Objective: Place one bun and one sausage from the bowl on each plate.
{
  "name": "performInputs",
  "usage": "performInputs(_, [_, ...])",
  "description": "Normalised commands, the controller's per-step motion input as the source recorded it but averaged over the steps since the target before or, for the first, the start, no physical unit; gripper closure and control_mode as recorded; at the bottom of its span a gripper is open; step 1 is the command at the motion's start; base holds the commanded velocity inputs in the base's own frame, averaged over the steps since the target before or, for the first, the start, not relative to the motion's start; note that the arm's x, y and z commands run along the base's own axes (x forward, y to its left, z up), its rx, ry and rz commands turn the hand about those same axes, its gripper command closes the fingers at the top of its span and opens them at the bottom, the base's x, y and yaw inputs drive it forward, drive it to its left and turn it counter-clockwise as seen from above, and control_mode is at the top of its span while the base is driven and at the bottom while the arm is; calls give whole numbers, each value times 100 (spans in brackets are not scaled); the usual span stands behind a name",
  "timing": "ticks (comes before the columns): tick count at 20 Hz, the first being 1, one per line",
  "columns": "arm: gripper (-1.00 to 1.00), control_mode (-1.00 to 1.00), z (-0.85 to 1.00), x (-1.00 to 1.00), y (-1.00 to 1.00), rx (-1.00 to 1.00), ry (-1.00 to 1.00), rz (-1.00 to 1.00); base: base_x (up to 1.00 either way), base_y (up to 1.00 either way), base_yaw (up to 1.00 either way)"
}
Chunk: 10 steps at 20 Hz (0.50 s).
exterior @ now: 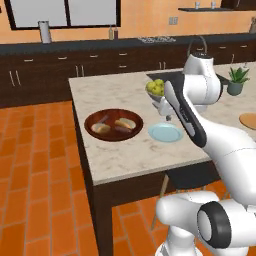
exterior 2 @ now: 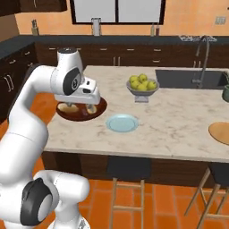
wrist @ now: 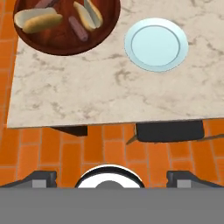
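Observation:
The wide dark-brown bowl (wrist: pixel 65 41) sits near the island's left end and holds two buns (wrist: pixel 37 19) and brown sausages (wrist: pixel 78 28). The light-blue plate (wrist: pixel 156 43) lies bare to its right. The bowl (exterior: pixel 114 125) and blue plate (exterior: pixel 165 133) lie side by side on the marble top. The tan plate (exterior 2: pixel 221 133) rests at the far right near the front edge. My gripper (wrist: pixel 112 177) hangs open and empty, high over the front edge of the counter, looking down. It hovers short of the bowl, my gripper (exterior 2: pixel 80 108) partly hiding the bowl.
A grey footed bowl of yellow-green fruit (exterior 2: pixel 142 85) stands behind the blue plate. A sink with a faucet (exterior 2: pixel 190 78) lies at the back right, with a potted plant (exterior: pixel 236 80) beside it. Dark stools (wrist: pixel 168 131) tuck under the counter's front edge over the orange tile floor.

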Motion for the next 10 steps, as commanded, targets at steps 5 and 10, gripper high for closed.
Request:
performInputs(5, [-100, 100, 0, 0, 0, 0, 0, 0, 36, -65, 38])
performInputs(10, [-100, 100, 0, 0, 0, 0, 0, 0, 72, -20, 12])
